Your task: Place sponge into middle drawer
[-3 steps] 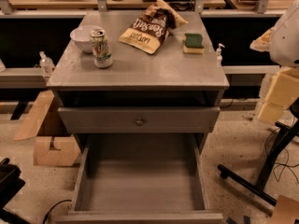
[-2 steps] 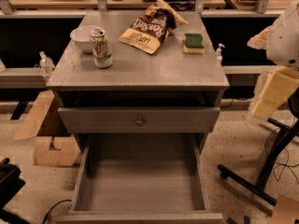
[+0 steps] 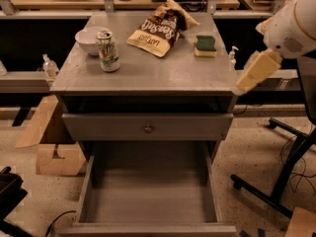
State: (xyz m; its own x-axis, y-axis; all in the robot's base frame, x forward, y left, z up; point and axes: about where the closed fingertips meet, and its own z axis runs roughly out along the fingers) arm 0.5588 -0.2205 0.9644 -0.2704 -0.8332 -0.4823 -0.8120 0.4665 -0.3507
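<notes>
The sponge (image 3: 205, 45), dark green on top of a yellow base, lies at the back right of the grey cabinet top (image 3: 163, 73). The middle drawer (image 3: 148, 194) is pulled out below, and its bare grey floor shows with nothing in it. My gripper (image 3: 243, 86), a beige part under the white arm shell (image 3: 294, 23), hangs at the cabinet's right edge. It is in front of and to the right of the sponge, apart from it and holding nothing.
On the top are a brown snack bag (image 3: 159, 29), a drink can (image 3: 108, 51) and a white bowl (image 3: 90, 39). A shut drawer front with a round knob (image 3: 147, 128) sits above the open drawer. A cardboard box (image 3: 49, 142) is at the left, a black stand leg (image 3: 284, 177) at the right.
My arm has moved left, bringing the gripper from beside the cabinet to its right top edge. The sponge and the drawer have not moved.
</notes>
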